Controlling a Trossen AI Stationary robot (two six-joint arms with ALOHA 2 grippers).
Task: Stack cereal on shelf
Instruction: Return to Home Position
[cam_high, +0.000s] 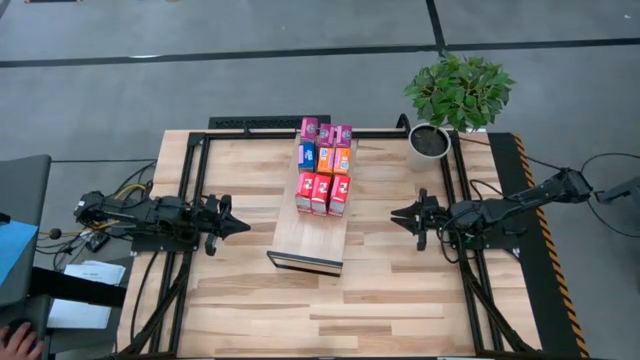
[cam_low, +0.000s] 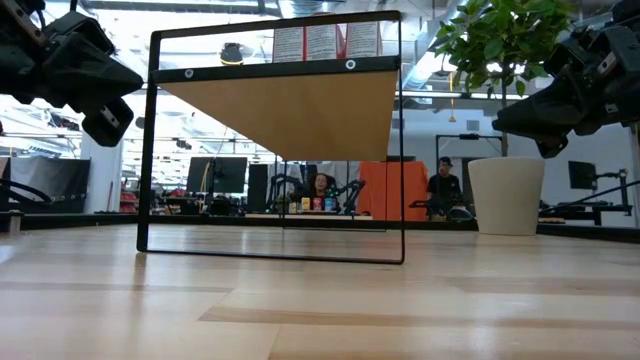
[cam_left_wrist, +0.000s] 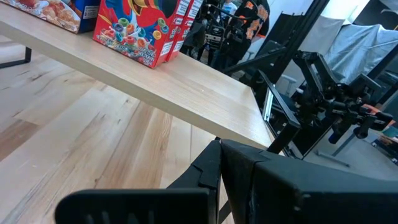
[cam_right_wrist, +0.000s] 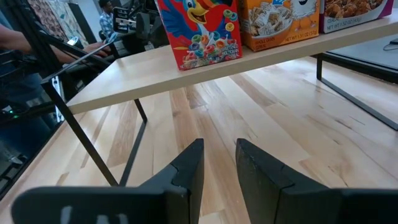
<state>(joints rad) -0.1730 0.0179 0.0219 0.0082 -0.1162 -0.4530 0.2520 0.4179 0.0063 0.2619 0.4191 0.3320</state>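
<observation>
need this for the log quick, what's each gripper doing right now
Dark two-finger left gripper: shut, holding nothing.
Dark two-finger right gripper: slightly open, holding nothing.

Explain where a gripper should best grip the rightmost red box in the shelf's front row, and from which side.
Grip the rightmost red box near its top, across its front and back faces, coming from the right, probably with the right gripper. It stands upright; its right side is free, while another red box stands close on its left. Whether a finger fits behind it is unclear.
</observation>
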